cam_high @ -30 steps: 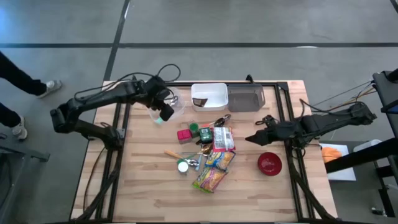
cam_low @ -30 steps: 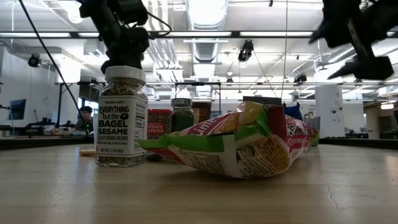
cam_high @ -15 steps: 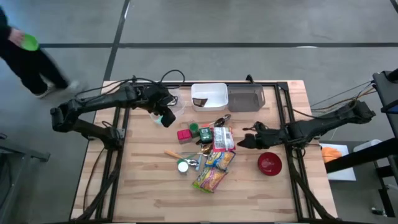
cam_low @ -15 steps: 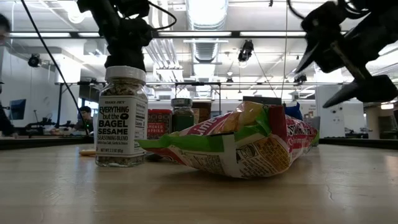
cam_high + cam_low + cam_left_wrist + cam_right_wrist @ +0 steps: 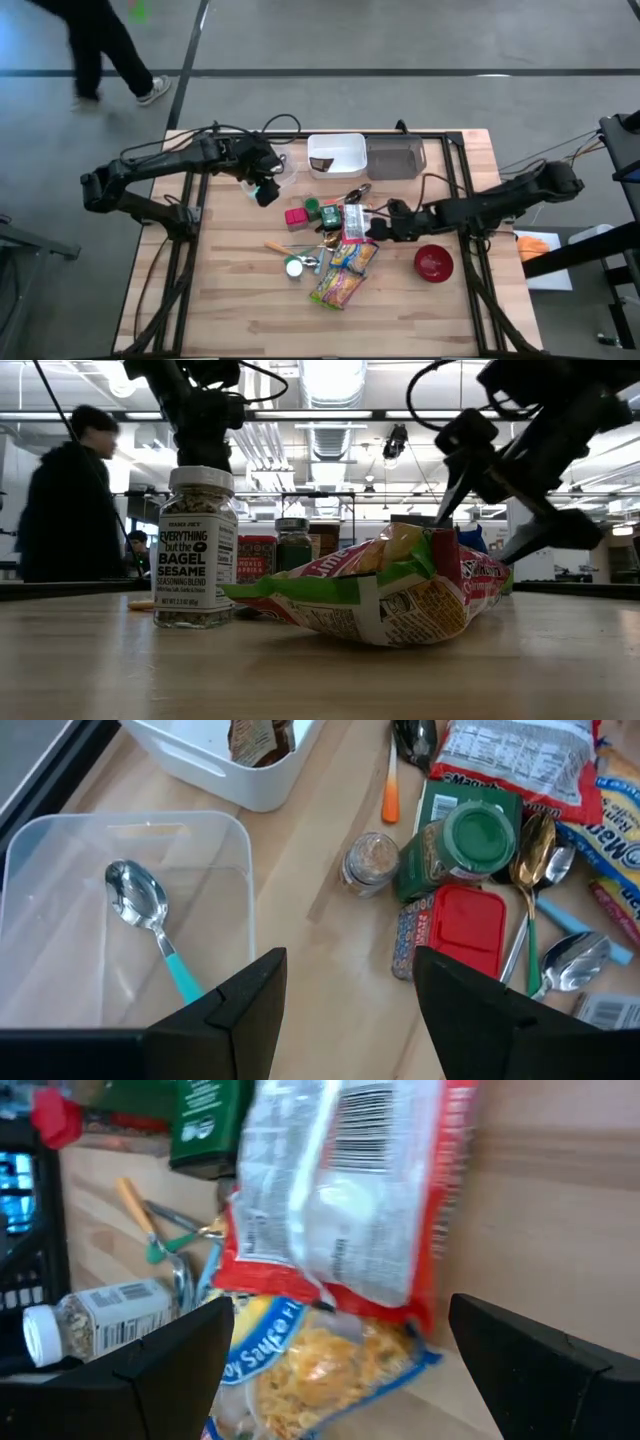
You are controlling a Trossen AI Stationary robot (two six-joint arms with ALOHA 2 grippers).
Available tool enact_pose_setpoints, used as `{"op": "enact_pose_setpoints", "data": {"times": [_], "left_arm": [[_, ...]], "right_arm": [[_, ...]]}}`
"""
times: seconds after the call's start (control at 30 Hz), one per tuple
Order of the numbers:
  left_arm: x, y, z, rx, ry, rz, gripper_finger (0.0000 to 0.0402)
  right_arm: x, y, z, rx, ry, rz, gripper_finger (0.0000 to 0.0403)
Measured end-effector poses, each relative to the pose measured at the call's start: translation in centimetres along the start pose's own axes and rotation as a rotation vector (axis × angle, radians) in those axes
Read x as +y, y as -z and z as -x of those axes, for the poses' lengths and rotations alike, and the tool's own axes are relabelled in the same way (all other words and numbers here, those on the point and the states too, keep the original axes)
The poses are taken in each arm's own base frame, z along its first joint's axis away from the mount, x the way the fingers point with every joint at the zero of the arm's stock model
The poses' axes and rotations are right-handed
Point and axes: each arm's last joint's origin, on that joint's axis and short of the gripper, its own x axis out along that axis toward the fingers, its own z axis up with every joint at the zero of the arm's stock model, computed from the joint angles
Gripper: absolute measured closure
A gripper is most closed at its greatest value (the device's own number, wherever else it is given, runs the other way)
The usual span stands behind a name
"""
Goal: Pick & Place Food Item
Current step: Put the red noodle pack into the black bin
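Note:
A heap of food lies mid-table: a red-and-white bag (image 5: 358, 222) (image 5: 350, 1190), a yellow snack bag (image 5: 352, 255) (image 5: 310, 1365) and a green-and-red bag (image 5: 335, 288) (image 5: 400, 595). My right gripper (image 5: 373, 228) (image 5: 335, 1370) stands open just right of the red-and-white bag, slanting down, its fingers wide on either side of the bag's near end, apart from it. My left gripper (image 5: 266, 190) (image 5: 350, 1010) hangs open beside the clear container (image 5: 60, 850), which holds a teal-handled spoon (image 5: 150, 925).
A white bin (image 5: 335, 155) and a grey bin (image 5: 395, 158) stand at the far edge. A red bowl (image 5: 433, 262) sits right of the heap. A seasoning jar (image 5: 195, 550), a green-lidded jar (image 5: 470, 835), a red-lidded tin (image 5: 465, 925) and spoons crowd the heap. A person (image 5: 65, 500) walks behind the table.
My right gripper has gone toward the table's left and down, from the right side to the red-and-white bag, rolling a little and staying open. A person has walked past beyond the far left of the table.

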Motion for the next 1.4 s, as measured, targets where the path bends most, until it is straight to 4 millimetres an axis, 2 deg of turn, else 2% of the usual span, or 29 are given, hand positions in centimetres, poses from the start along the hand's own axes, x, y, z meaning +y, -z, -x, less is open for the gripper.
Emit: {"op": "enact_pose_setpoints", "data": {"times": [0.57,0.83,0.93,1.13,1.4], "left_arm": [[0.0,0.2,0.0,0.022,0.014,-0.034,0.0182],[-0.1,0.3,0.0,0.028,0.025,-0.029,0.0182],[-0.1,0.3,0.0,0.028,0.025,-0.029,0.0182],[-0.1,0.3,0.0,0.027,0.025,-0.029,0.0182],[-0.1,0.3,0.0,0.027,0.025,-0.029,0.0182]], "right_arm": [[-0.5,0.0,-3.9,0.014,-0.005,0.056,0.0037],[-0.6,0.1,-4.2,0.008,-0.008,0.055,0.004],[-0.5,0.0,-4.0,-0.021,-0.016,0.064,0.0064],[-0.9,0.0,-4.2,-0.024,0.001,0.065,0.0147],[-1.0,0.0,-4.1,-0.027,0.0,0.068,0.0231]]}}
